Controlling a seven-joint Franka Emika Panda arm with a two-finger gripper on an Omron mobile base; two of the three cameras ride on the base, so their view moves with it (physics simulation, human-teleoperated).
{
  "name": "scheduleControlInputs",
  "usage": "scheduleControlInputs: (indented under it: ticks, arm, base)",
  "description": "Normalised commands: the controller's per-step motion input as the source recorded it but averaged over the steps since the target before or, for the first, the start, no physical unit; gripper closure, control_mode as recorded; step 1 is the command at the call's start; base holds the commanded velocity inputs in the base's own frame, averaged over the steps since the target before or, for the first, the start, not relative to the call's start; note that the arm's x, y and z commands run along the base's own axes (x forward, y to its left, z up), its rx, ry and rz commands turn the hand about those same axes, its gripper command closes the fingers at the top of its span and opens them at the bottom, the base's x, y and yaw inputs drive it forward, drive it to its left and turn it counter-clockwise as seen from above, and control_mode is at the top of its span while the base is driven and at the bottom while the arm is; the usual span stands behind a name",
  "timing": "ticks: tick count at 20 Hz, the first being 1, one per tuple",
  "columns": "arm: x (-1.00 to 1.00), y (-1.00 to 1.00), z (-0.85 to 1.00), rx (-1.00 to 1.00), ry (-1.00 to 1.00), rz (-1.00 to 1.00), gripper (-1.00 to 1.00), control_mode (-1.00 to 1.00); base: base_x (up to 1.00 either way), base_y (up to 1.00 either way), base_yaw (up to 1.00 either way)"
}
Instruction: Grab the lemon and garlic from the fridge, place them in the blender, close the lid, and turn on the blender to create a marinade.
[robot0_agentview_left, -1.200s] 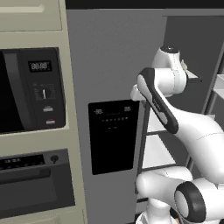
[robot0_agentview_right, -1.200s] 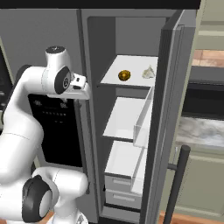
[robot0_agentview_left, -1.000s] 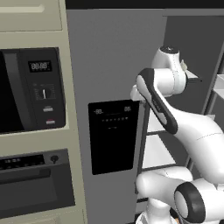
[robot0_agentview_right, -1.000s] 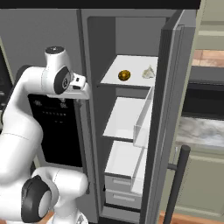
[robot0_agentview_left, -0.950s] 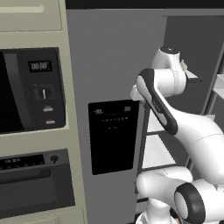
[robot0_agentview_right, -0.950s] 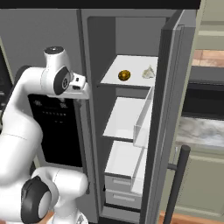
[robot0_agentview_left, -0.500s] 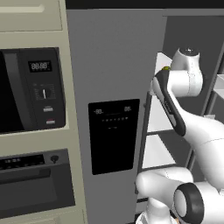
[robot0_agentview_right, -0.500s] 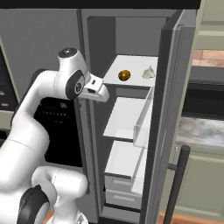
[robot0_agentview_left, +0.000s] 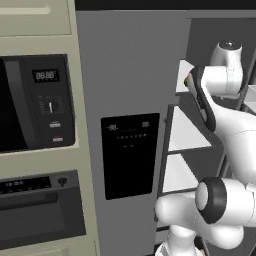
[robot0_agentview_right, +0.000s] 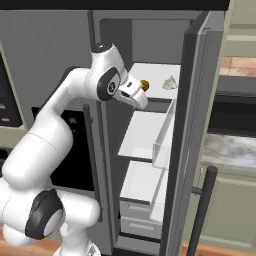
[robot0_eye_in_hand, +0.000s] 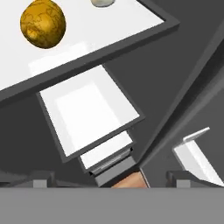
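The fridge (robot0_agentview_right: 197, 125) stands with its right door swung wide, white shelves (robot0_agentview_right: 145, 135) showing inside, while the left door with the black display panel (robot0_agentview_left: 131, 155) is shut. On the top shelf (robot0_eye_in_hand: 78, 41) lie the lemon (robot0_eye_in_hand: 43, 22), a mottled yellow-brown ball, and the garlic (robot0_agentview_right: 170, 83), a small pale bulb; the two sit apart, the lemon nearer the arm. The arm reaches up and into the open compartment, and the claw (robot0_agentview_right: 139, 95) hangs just in front of the top shelf's edge, close beside the lemon but not touching it. In the hand view the claw's two dark fingertips (robot0_eye_in_hand: 40, 180) stand far apart at the bottom corners, spread wide with nothing between them. That view looks down past the shelf edge to the lower shelves and a drawer (robot0_eye_in_hand: 111, 164), with a strip of brown floor (robot0_eye_in_hand: 129, 181) below. To the fridge's left is a beige cabinet (robot0_agentview_left: 40, 125) holding a black microwave (robot0_agentview_left: 35, 102) and an oven (robot0_agentview_left: 37, 210) beneath it. To the right, beyond the open door with its dark bar handle (robot0_agentview_right: 200, 210), a marbled worktop (robot0_agentview_right: 230, 150) runs along.
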Motion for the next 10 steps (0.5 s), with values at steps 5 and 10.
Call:
scheduleControlInputs:
  ticks: [5, 10]
  arm:
    - [0.54, -0.05, 0.03, 0.11, -0.19, -0.02, -1.0, -1.0]
    - [0.39, -0.04, 0.0, 0.08, -0.31, 0.0, -1.0, -1.0]
  base:
    - [0.0, 0.0, 0.0]
    - [0.0, 0.0, 0.0]
